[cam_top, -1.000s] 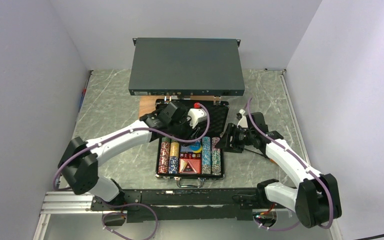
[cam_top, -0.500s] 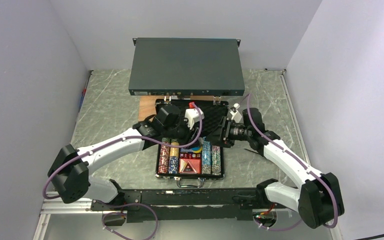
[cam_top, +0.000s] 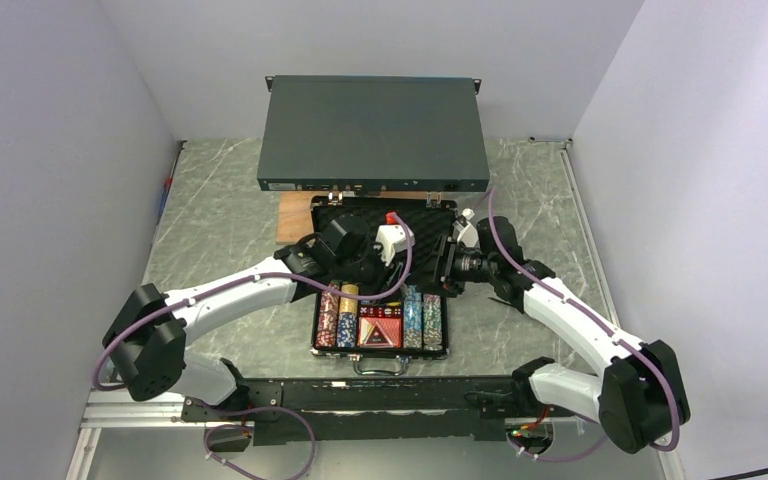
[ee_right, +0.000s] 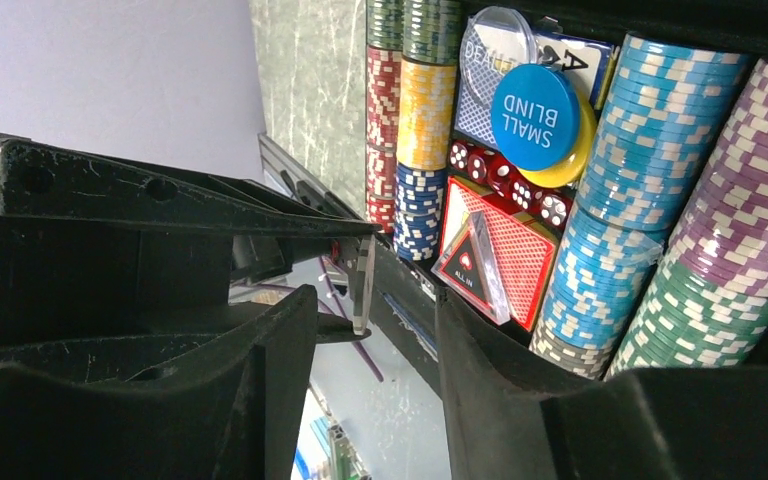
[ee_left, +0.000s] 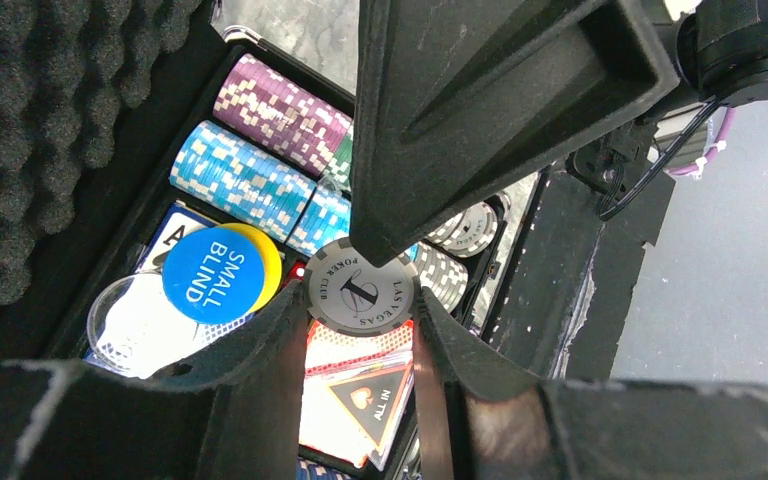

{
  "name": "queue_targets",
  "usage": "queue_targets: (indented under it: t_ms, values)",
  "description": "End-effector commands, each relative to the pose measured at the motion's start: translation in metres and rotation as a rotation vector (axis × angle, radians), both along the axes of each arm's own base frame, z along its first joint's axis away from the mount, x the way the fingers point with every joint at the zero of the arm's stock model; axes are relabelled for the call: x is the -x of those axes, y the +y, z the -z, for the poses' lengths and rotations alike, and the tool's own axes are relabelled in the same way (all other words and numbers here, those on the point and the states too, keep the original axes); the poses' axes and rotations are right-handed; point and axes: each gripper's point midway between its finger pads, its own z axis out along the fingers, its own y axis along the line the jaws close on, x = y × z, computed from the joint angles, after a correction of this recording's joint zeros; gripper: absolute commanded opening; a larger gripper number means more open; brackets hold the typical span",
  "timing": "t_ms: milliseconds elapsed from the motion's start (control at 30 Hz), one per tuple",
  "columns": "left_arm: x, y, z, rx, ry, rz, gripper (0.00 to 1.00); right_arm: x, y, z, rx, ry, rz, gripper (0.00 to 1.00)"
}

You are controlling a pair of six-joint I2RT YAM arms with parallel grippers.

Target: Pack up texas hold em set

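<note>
left gripper [ee_left: 360, 290] pinching one grey chip [ee_left: 361, 291] | above the open case [cam_top: 381, 312], chip rows [ee_left: 260, 150] just below | right gripper [ee_right: 365, 290] nearby, open and empty, closing in around the chip

White arms [cam_top: 250, 285] (purple cables), black joints

Bright, even light from overhead in the top view, white walls [cam_top: 80, 100] evenly lit, only soft shadows under the arms on the desk [cam_top: 220, 210]. The rack box [cam_top: 373, 132] lid shows a dull sheen, no hard glare. In the left wrist view the fingers [ee_left: 480, 90] loom dark and soft-edged, while the grey chip [ee_left: 362, 287] reads sharp. In the right wrist view, chip rows [ee_right: 600, 230] are crisp and colourful; the near fingers [ee_right: 140, 260] are dim and grainy.
</note>
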Motion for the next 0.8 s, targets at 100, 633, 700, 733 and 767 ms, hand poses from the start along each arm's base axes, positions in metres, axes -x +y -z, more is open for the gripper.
queue_targets:
  t_ms: [100,633,700,733,767]
  values:
    - [-0.005,-0.014,-0.026,0.063,-0.051,0.013,0.21,-0.001,0.010,-0.017,-0.012,-0.062,-0.039,0.44]
    - [0.000,-0.010,-0.036,0.077,-0.055,-0.009,0.58,0.019,0.007,0.003,0.138,-0.066,-0.133,0.00]
    - [0.003,0.000,-0.043,0.095,-0.074,-0.041,0.67,0.017,-0.011,0.011,0.315,-0.107,-0.157,0.00]
    - [0.004,0.007,-0.049,0.106,-0.090,-0.059,0.69,0.018,-0.022,0.015,0.417,-0.108,-0.170,0.00]
    - [0.004,0.015,-0.053,0.113,-0.102,-0.085,0.71,0.019,-0.036,0.019,0.525,-0.105,-0.171,0.00]
